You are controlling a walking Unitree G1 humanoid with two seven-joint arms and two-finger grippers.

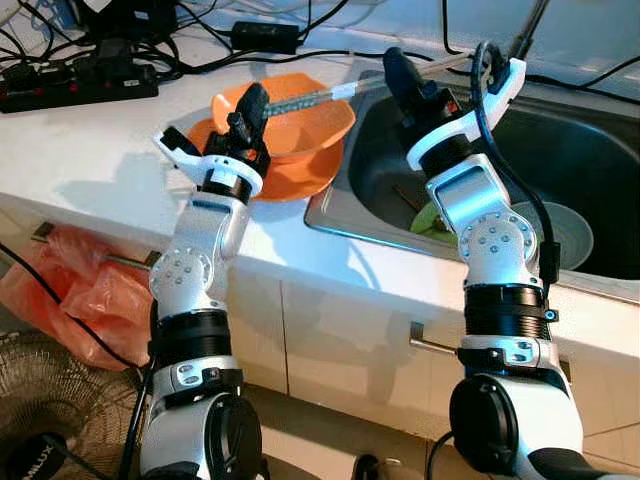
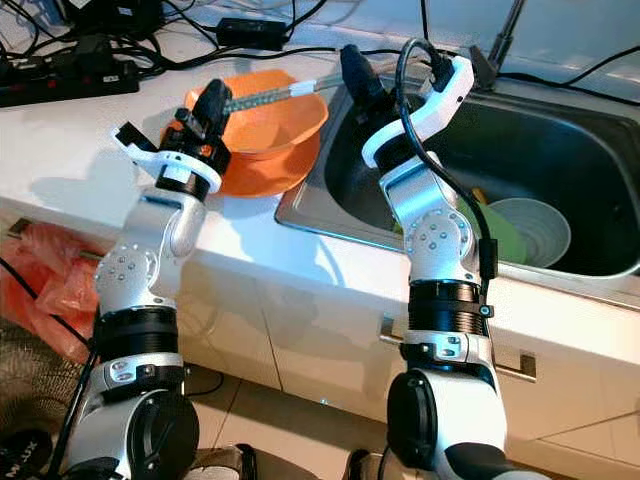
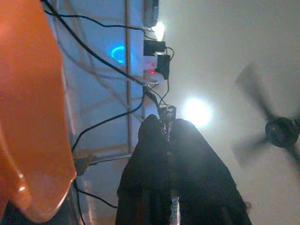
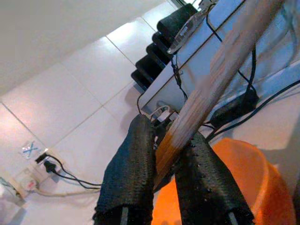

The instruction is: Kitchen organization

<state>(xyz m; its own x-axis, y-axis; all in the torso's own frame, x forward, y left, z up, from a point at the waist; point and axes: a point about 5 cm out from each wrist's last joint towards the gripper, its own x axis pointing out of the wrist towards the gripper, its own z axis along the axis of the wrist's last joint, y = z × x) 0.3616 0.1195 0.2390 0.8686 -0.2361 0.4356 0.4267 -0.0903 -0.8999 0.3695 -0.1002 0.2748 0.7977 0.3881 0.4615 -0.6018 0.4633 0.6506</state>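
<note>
A long utensil (image 1: 320, 95) with a wooden handle (image 4: 220, 70) and a ridged metal shaft spans the gap between my two grippers, above the orange bowls (image 1: 310, 135) on the white counter (image 1: 90, 150). My left gripper (image 1: 250, 102) is shut on the metal end, whose tip (image 3: 167, 114) pokes out between its fingers. My right gripper (image 1: 395, 68) is shut on the wooden handle, over the sink's left rim. The handle runs on past it toward the back wall.
The steel sink (image 1: 570, 130) on the right holds a pale bowl (image 2: 530, 230) and a green item (image 2: 500, 235). A power strip (image 1: 80, 85) and cables lie at the counter's back. Below are cabinet doors, a red plastic bag (image 1: 70, 290) and a fan (image 1: 50, 400).
</note>
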